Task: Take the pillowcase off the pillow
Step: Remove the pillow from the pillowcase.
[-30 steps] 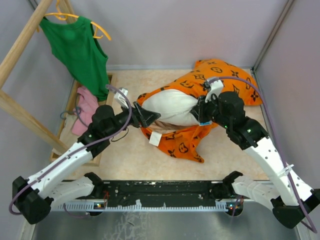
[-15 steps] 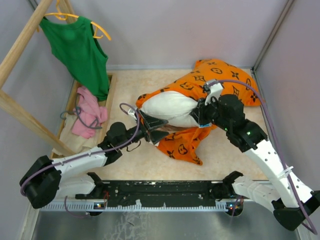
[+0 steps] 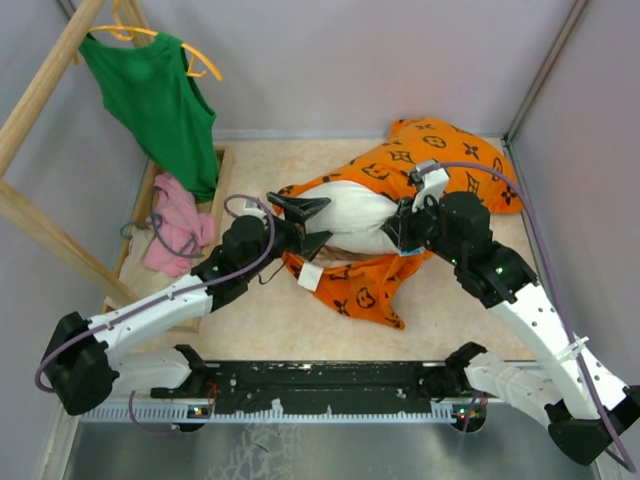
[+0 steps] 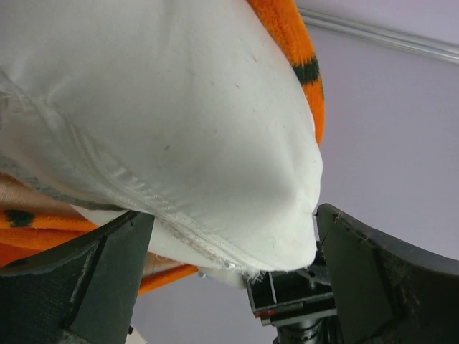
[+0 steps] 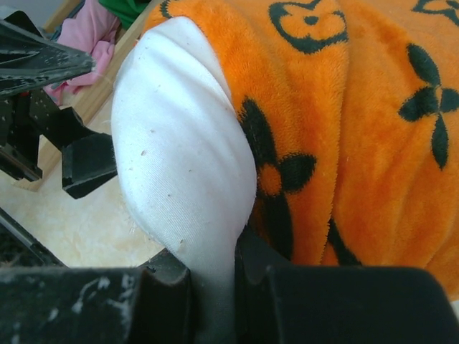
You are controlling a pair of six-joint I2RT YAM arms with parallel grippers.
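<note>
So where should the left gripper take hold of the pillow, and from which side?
Grip the bare white end of the pillow, coming from the left. Only that end pokes out of the pillowcase, and it narrows to a seamed edge that the open left gripper straddles. The right gripper pinches white fabric farther right.

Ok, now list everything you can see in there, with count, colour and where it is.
pillowcase: one, orange with black motifs, centre to far right, partly covering the pillow
pillow: one, white, centre
tank top: one, green, on hanger, far left
hanger: one, yellow-orange, on rack
pink cloth: one, in tray
wooden tray: one, left
wooden rack: one, far left
table: one, beige
left gripper: black, open around pillow's end
right gripper: black, shut on pillow
</note>
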